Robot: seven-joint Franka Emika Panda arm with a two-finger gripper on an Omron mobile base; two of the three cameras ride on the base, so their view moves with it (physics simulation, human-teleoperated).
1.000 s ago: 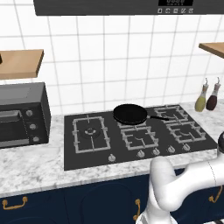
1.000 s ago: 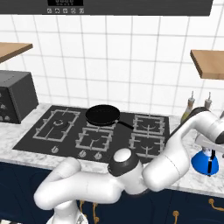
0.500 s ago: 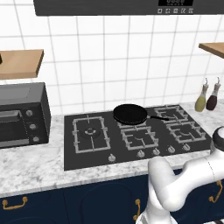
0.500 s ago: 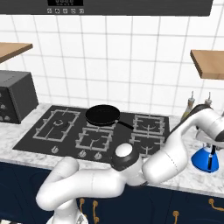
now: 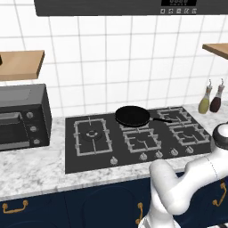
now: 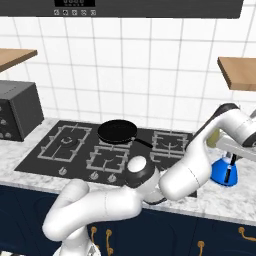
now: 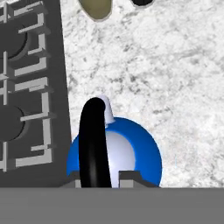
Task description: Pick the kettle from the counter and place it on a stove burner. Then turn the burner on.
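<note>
The small blue kettle point(image 6: 224, 171) hangs from my gripper over the marble counter point(image 6: 220, 200), just right of the black cooktop point(image 6: 50, 160). My gripper point(image 6: 231, 159) holds it from above. In the hand view the gripper point(image 7: 103, 179) is shut on the kettle's black arched handle point(image 7: 93, 140), which runs between the two fingertips point(image 7: 130, 177) over the blue body point(image 7: 140, 153). The spout point(image 7: 105, 107) points away from the hand. The nearest small stove burner point(image 6: 169, 141) lies to the kettle's left and also appears in the left base view point(image 5: 189, 133).
A black frying pan point(image 5: 132, 116) sits on the back middle burner, its handle pointing right. Two bottles point(image 5: 204, 100) stand against the wall right of the cooktop. A toaster oven point(image 5: 22, 118) is on the left. Knobs point(image 5: 143, 156) line the cooktop's front edge.
The gripper's fingers have closed in from wide open onto the kettle's handle. The kettle has been lifted off its spot on the counter.
</note>
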